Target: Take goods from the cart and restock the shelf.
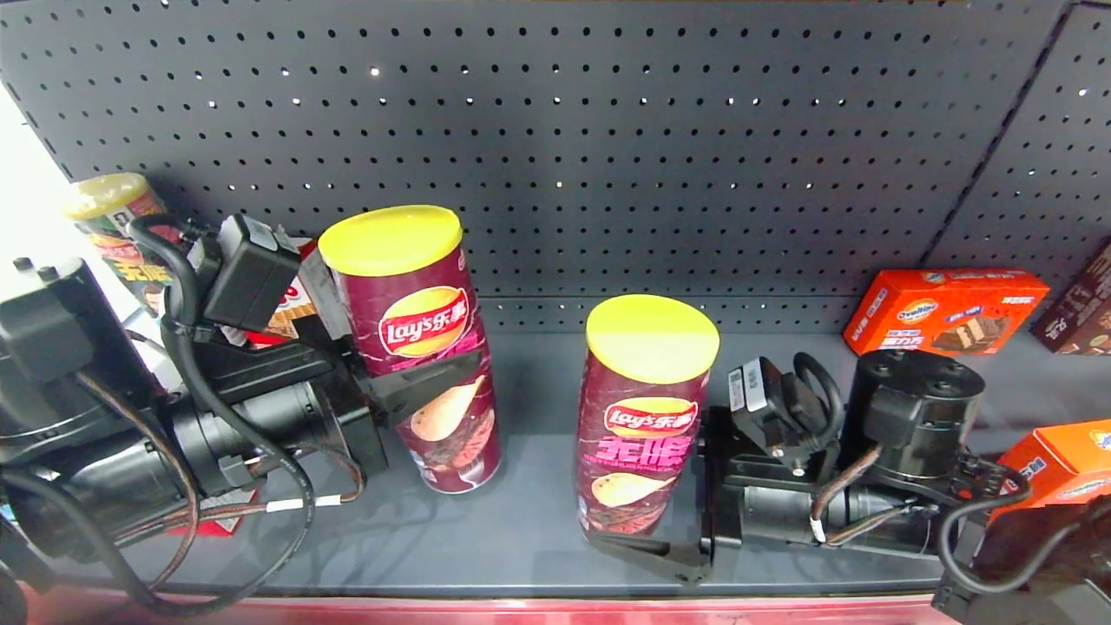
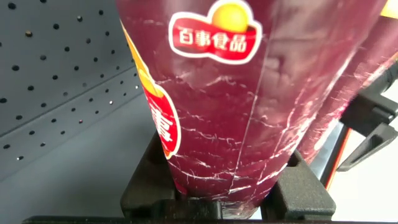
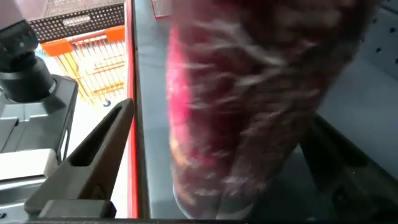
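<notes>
- Head view: left can (image 1: 417, 321) sits at 10 o'clock from right can (image 1: 642, 425), both upright over the shelf (image 1: 538, 521), yellow lids on.
- Left claw (image 2: 222, 196) is clamped on left can's mid-body, pads touching both sides; can't tell if its base touches the shelf.
- Right claw (image 3: 233, 130) is spread wide around right can's lower half, one finger clearly apart from it.
- Likely light, stiff tubes, glossy so slippery, tall and tippy. Grip mid-height, moderate squeeze.
</notes>
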Robot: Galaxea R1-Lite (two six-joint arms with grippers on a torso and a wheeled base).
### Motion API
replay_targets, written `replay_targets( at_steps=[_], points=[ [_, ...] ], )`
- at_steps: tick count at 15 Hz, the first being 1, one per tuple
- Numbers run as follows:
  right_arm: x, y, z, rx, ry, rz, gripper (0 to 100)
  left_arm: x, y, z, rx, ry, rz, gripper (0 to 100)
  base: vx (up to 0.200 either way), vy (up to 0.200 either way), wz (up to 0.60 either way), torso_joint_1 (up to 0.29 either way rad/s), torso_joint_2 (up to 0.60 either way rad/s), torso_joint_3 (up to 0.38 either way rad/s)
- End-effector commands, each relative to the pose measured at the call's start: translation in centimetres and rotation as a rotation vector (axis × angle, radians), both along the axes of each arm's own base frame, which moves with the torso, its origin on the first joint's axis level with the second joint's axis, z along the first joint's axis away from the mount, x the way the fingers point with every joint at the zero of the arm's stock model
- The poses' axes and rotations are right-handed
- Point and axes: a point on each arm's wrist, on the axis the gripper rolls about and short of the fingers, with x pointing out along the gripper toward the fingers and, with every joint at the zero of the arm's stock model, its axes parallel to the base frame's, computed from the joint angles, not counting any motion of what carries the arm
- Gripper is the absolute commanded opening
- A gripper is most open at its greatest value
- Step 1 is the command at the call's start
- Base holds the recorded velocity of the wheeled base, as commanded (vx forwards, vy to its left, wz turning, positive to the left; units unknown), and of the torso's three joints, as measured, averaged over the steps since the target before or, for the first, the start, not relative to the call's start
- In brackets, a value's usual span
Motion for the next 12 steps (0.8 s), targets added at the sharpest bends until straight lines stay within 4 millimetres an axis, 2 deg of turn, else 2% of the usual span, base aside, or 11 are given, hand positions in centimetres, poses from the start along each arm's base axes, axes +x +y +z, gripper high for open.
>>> replay_targets(
  at_steps=[1, 3, 4, 7, 9, 11, 12],
  points=[
    [-2.2, -2.0, 1.7, 0.032, -0.035, -0.005, 100, 0.0, 0.0, -0.4, 0.007, 0.012, 0.000, 0, 0.000, 0.000, 0.00, 0.000, 0.00, 0.000],
    [-4.2, -3.7, 2.8, 0.057, -0.052, -0.016, 100, -0.3, 0.1, -1.1, 0.018, 0.034, 0.000, 0, 0.000, 0.000, 0.00, 0.000, 0.00, 0.000],
    [-4.5, -4.0, 2.9, 0.062, -0.058, -0.022, 100, -0.3, 0.2, -1.1, 0.019, 0.036, 0.000, 0, 0.000, 0.000, 0.00, 0.000, 0.00, 0.000],
    [-7.3, -7.7, 3.9, 0.095, -0.105, -0.089, 100, -0.4, 0.2, -1.2, 0.020, 0.039, 0.000, 0, 0.000, 0.000, 0.00, 0.000, 0.00, 0.000],
    [-8.9, -10.9, 4.6, 0.132, -0.100, -0.200, 100, -0.4, 0.2, -1.2, 0.019, 0.037, 0.003, 0, 0.000, 0.000, 0.00, 0.000, 0.00, 0.000],
    [-10.2, -12.8, 5.5, 0.187, -0.106, -0.294, 100, -0.4, 0.2, -1.1, 0.019, 0.036, 0.003, 0, 0.000, 0.000, 0.00, 0.000, 0.00, 0.000],
    [-11.6, -14.4, 5.9, 0.227, -0.117, -0.419, 100, -0.3, 0.1, -1.0, 0.017, 0.029, 0.002, 0, 0.000, 0.000, 0.00, 0.000, 0.00, 0.000]
  ],
)
